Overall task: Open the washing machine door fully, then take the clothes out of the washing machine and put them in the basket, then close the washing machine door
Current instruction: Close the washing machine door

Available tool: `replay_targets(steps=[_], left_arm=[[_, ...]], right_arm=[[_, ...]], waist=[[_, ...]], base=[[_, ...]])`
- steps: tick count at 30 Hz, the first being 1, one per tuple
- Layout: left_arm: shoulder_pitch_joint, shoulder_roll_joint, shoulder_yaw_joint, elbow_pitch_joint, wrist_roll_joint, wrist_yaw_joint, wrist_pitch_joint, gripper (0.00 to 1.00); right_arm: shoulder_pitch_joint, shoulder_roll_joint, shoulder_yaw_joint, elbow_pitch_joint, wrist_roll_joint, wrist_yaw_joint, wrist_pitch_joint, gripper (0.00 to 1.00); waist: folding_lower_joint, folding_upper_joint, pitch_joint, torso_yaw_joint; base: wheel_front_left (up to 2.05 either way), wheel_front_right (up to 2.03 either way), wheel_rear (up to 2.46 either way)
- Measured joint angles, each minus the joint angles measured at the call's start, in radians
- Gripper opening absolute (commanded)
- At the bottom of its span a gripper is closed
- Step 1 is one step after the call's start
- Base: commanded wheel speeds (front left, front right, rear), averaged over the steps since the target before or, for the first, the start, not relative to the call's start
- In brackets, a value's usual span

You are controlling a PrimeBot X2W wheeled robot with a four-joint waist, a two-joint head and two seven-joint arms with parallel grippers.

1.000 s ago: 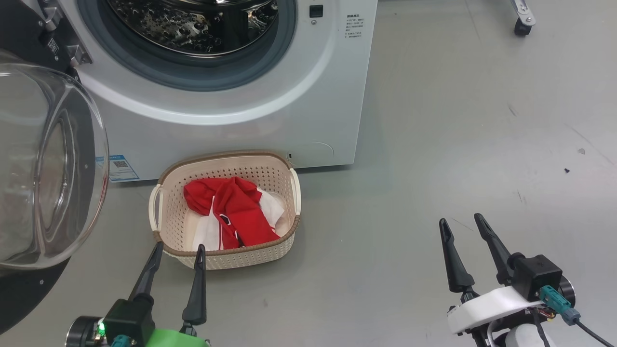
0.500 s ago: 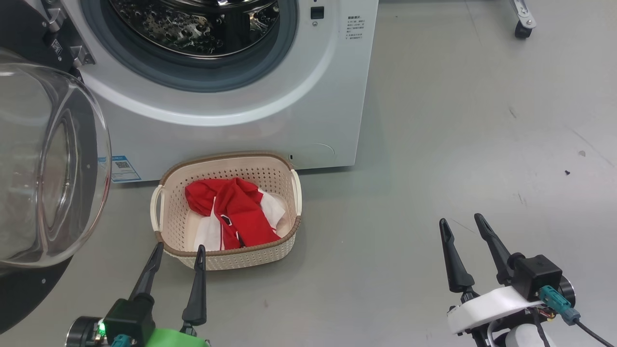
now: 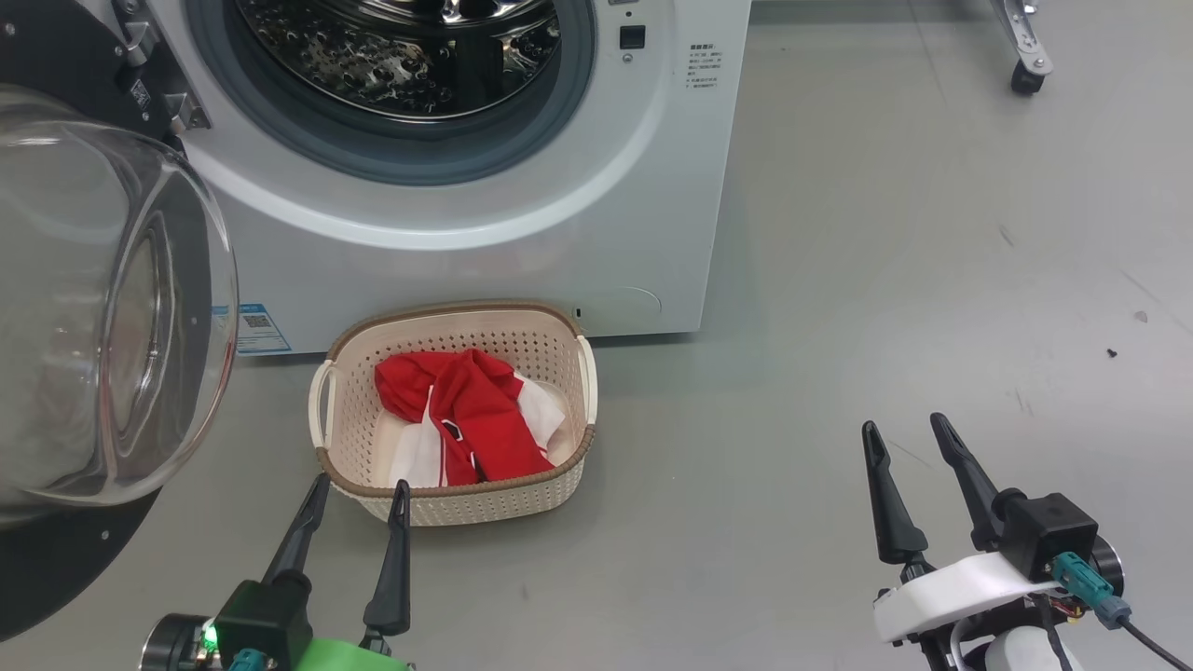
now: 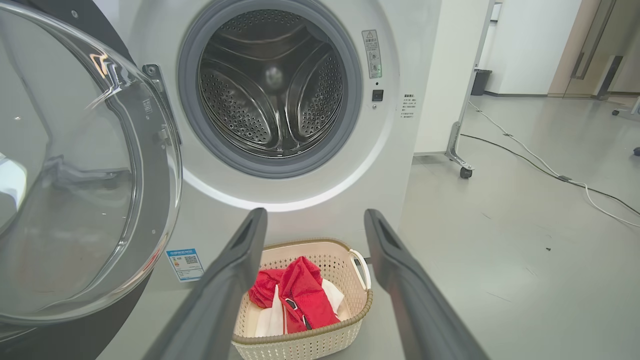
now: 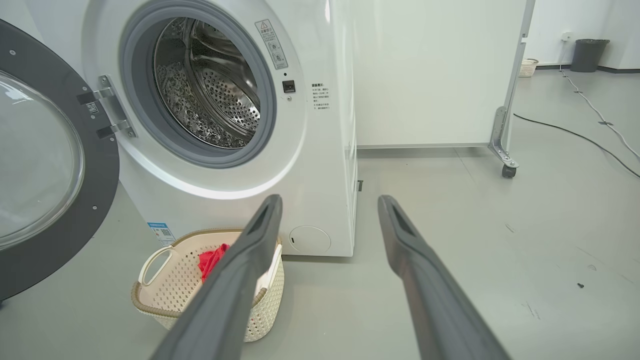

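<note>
The white washing machine stands with its steel drum bare inside. Its door hangs swung wide at the left, glass bowl bulging toward me; the door is also in the right wrist view. The cream basket sits on the floor before the washer, holding red and white clothes. My left gripper is open just in front of the basket's near rim, with nothing between its fingers. My right gripper is open over bare floor well to the right.
A wheeled white panel stands beside the washer, its caster on the floor. Cables run across the grey floor to the right. A dark bin and a small basket stand far back by the wall.
The whole head view has shifted right and down slightly, so the camera has moved. Both grippers stay open; the basket and clothes lie as before.
</note>
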Motion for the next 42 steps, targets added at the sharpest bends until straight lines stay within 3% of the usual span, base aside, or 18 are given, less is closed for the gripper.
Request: replay_targets(steps=[13,33,42], left_arm=[[0.000,0.000,0.002,0.005,0.000,0.009,0.000,1.00],[0.001,-0.001,0.031,0.021,-0.017,0.027,-0.003,1.00],[0.007,-0.001,0.043,0.022,-0.028,0.035,-0.003,1.00]], right_arm=[[0.016,0.001,-0.018,-0.003,-0.003,0.000,0.000,1.00],[0.020,0.001,0.013,-0.006,-0.003,0.006,0.000,1.00],[0.024,0.001,0.027,0.004,-0.003,0.007,0.000,1.00]], waist=[[0.0000,0.0000,-0.011,0.108],[0.0000,0.0000,-0.026,0.367],[0.0000,0.0000,-0.040,0.431]], base=[[0.00,0.00,0.00],[0.00,0.00,0.00],[0.00,0.00,0.00]])
